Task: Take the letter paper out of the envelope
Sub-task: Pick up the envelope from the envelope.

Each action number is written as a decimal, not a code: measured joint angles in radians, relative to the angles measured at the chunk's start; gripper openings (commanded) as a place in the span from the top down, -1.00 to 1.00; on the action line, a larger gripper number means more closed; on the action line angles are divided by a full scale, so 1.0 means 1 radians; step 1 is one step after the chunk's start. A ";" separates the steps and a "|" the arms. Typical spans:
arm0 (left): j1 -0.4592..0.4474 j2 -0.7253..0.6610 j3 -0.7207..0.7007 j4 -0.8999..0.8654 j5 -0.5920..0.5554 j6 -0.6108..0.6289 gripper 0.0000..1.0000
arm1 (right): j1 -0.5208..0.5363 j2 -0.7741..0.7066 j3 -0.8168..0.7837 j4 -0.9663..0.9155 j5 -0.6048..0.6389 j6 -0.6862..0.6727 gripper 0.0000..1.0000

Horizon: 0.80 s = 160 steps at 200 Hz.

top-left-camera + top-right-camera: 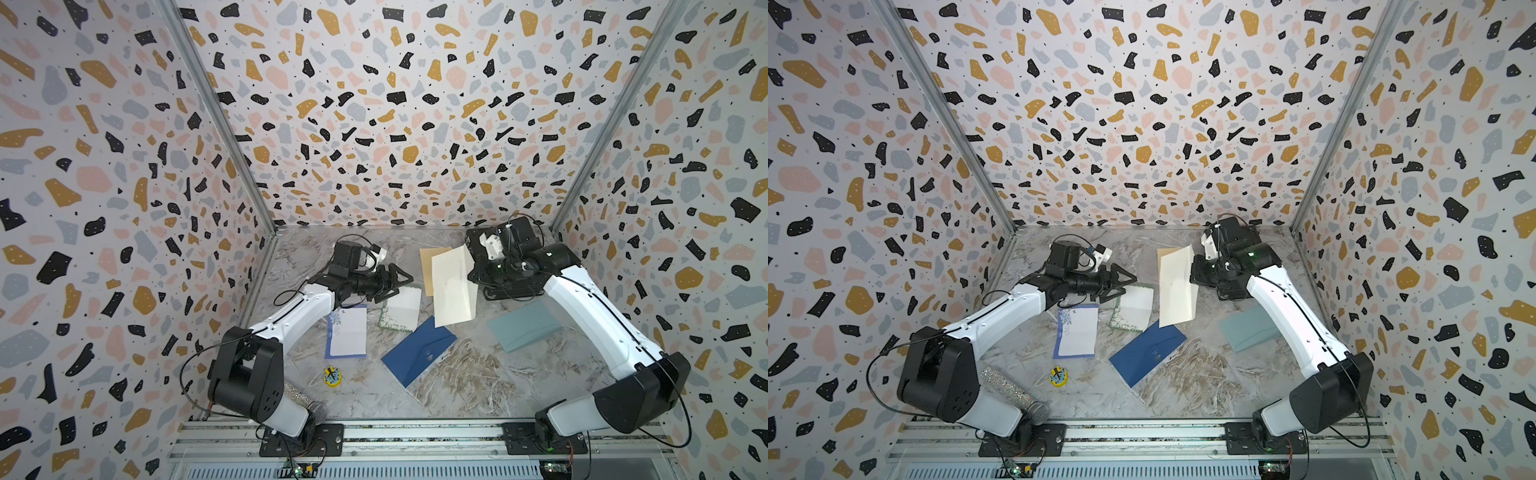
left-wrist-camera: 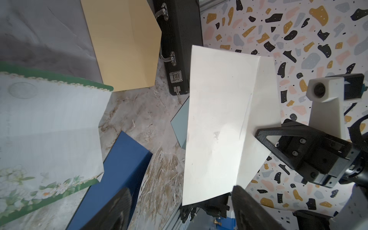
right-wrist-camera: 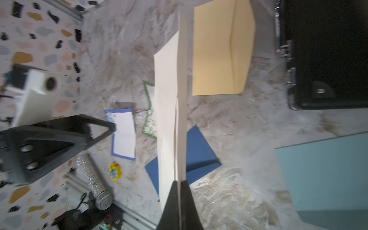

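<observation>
Marble surface (image 1: 457, 386) strewn with loose sheets. Clamped tight in right jaws: cream envelope (image 1: 453, 291), lifted on edge, long axis running far to near. Left jaws spread apart, just beside its face, nearer for the pull. Letter paper in plain view, loose on the marble.
</observation>
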 measured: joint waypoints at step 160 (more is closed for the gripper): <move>0.039 -0.012 -0.027 0.306 0.145 -0.190 0.22 | -0.051 0.032 -0.212 0.649 -0.549 0.497 1.00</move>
